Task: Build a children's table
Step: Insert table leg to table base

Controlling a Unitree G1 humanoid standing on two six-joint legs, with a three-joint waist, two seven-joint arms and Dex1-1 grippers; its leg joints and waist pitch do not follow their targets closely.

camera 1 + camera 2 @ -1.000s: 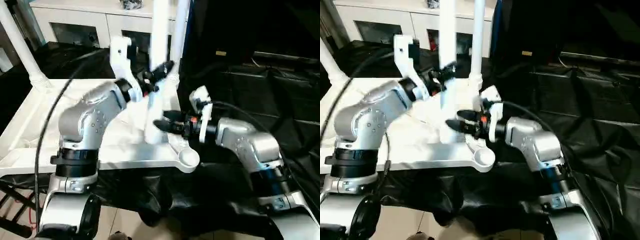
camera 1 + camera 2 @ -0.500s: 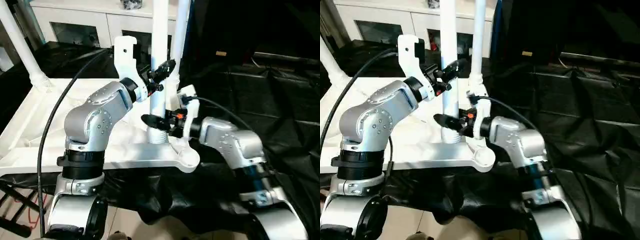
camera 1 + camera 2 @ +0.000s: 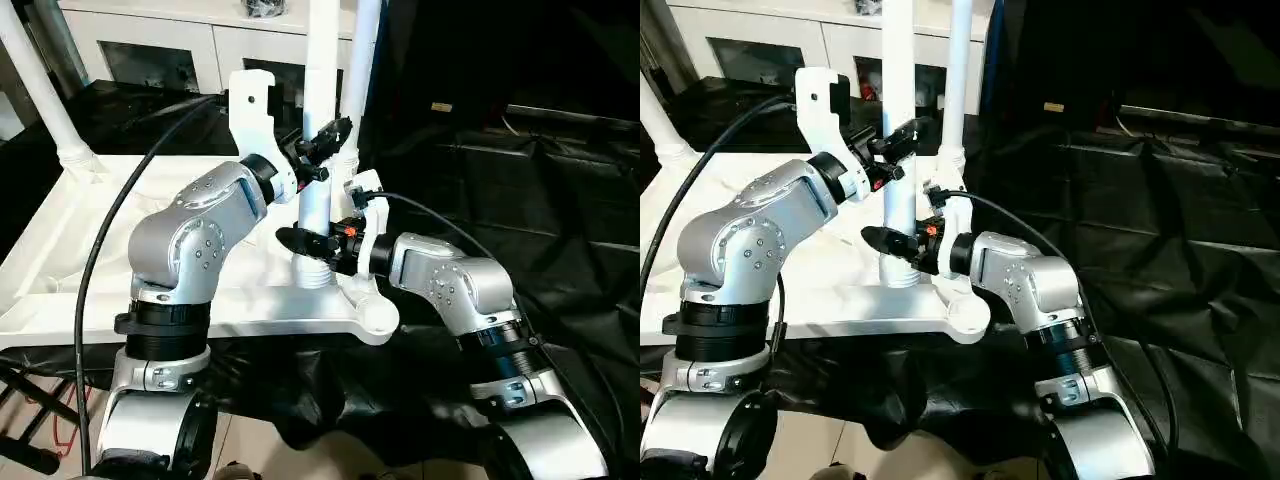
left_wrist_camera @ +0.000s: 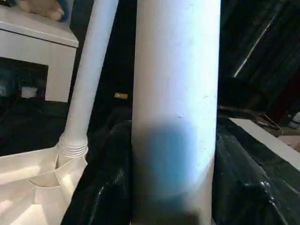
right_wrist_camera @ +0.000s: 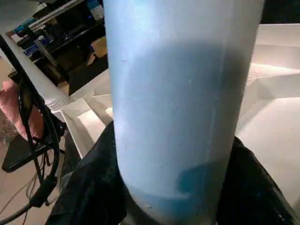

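White leg (image 3: 318, 150) stands upright now, no longer tilted; my left gripper (image 3: 322, 150) clamps it, my right gripper (image 3: 305, 242) closes just above the tabletop (image 3: 60, 240), ready for seating.

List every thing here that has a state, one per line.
Tabletop: upside down, ribbed side up.
Held leg: upright, foot on the tabletop beside the empty near-right socket.
Near-right socket: empty.
Far-right leg: seated.
Far-left leg: seated, leaning.
Left hand: gripping the held leg.
Right hand: around its base.
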